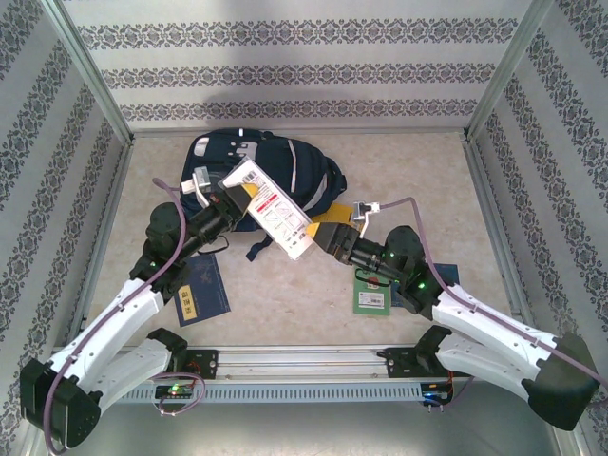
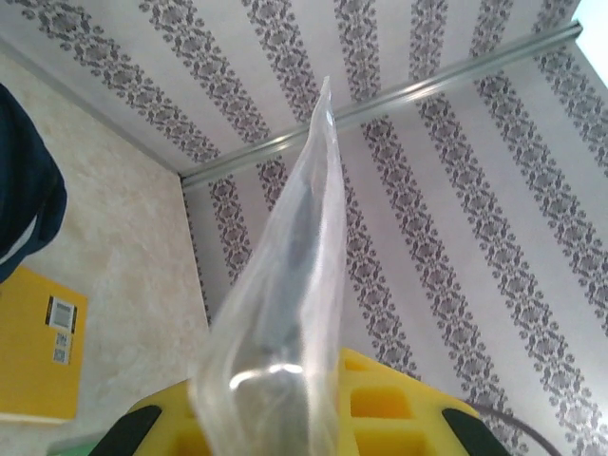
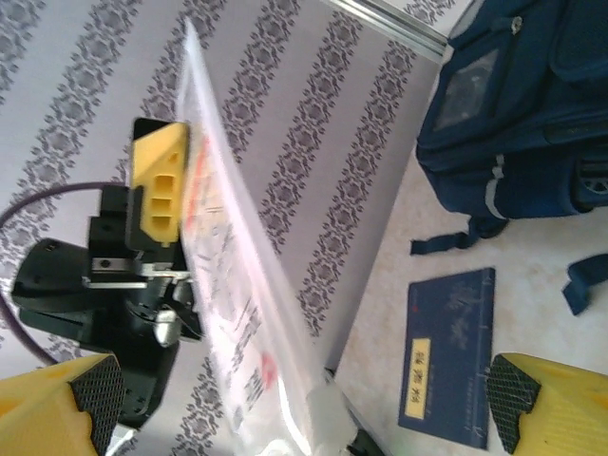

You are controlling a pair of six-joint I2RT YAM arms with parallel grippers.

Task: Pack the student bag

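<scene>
Nearest you, a blue book (image 1: 201,290) lies flat on the table (image 1: 285,304) beside your left arm. A green book (image 1: 370,293) lies partly under your right arm.

Farther in, your left gripper (image 1: 237,198) is pinching a clear packet (image 1: 274,214) with a white and red label. The packet is held off the table and slants from upper left to lower right in the overhead view. In the left wrist view, its thin edge rises up between the yellow fingers (image 2: 399,408).

Your right gripper (image 1: 321,234) is spread wide at the packet's lower end. In its wrist view the packet passes between the two fingertips, but you cannot tell whether either pad touches it.

A yellow book (image 2: 33,356) lies flat just beside the bag's near edge.

The bag (image 1: 256,161) lies at the far middle of the table, just beyond both grippers. It is closer to the left gripper, and the packet's upper end overlaps its middle from above. From the right wrist, the bag sits at the upper right, well apart from the spread fingers.
</scene>
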